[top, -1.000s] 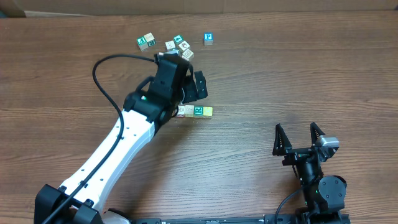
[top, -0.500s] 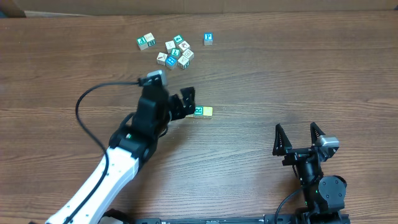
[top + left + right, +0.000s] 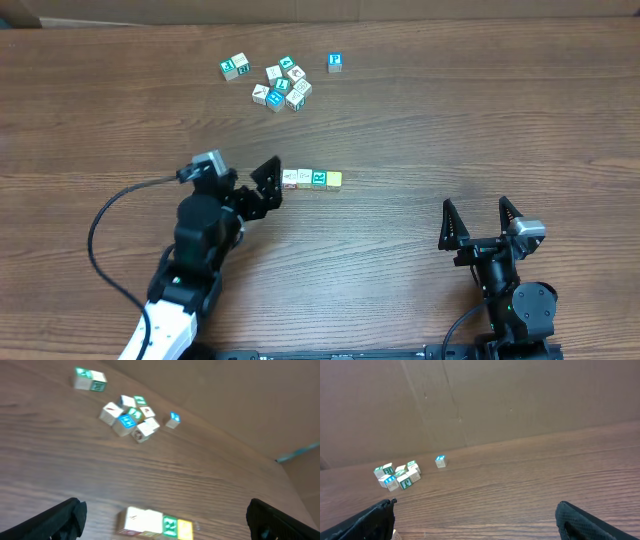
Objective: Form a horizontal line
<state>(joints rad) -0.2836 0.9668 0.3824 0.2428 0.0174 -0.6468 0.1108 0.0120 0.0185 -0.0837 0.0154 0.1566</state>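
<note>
The horizontal line is a short row of touching cubes on the wooden table: two whitish ones on the left, then a teal-and-white cube and a yellow cube. In the left wrist view the row lies low in the frame, between my two fingers and apart from both. My left gripper is open and empty, just left of the row's left end. My right gripper stands open and empty near the front right, far from the cubes.
A loose jumble of white and teal cubes lies at the back, with a pair of cubes to its left and a single blue cube to its right. A brown cardboard wall rises behind the table.
My left arm has drawn back from over the row toward the front left, and the whole row now shows. The gripper stayed open. The right arm has not moved.
</note>
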